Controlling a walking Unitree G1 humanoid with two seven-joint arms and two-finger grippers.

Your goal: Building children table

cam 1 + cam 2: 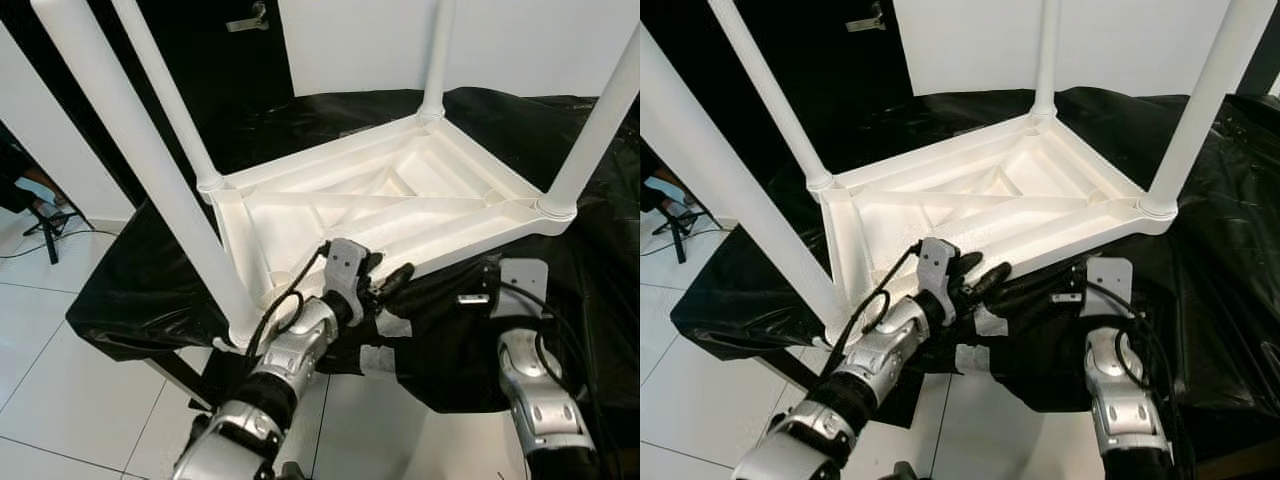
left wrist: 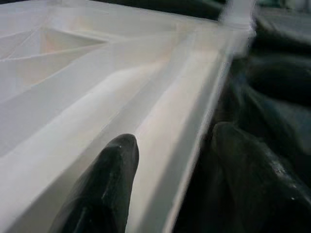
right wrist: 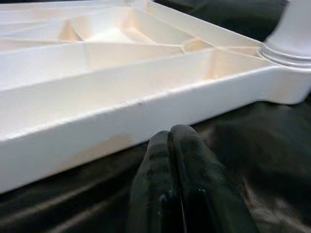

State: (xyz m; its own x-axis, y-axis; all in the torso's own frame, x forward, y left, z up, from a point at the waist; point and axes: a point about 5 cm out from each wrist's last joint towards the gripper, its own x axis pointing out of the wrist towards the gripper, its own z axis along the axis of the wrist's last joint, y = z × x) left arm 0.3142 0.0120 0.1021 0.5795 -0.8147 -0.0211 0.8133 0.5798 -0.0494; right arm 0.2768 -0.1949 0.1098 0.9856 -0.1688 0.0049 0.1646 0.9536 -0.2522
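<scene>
**A:** At the near edge of the work surface, report the arm poses.

**B:** The left gripper (image 1: pixel 385 283) reaches forward from its silver arm to the near rim of the upturned white table (image 1: pixel 400 200). Its fingers (image 2: pixel 109 179) are spread apart and straddle that rim: one lies over the inside of the frame, the other outside against the black sheet (image 1: pixel 590 150). The right gripper (image 3: pixel 177 160) sits low, just beside the same rim further right, its two fingers pressed together and holding nothing, resting on the sheet.

**A:** Surface and room?

**B:** The table lies top-down on the sheet, which drapes a raised support. White floor tiles (image 1: pixel 60 390) run along the near left; a white wall panel (image 1: pixel 520 40) stands at the far side. A black stand's feet (image 1: pixel 45 225) show at far left.

**A:** Materials and shapes?

**B:** The table is smooth moulded plastic, rectangular, with diagonal ribs crossing the underside. Four round tapered legs (image 1: pixel 580 140) stand in the corner sockets, pointing up. The sheet is glossy and wrinkled.
</scene>
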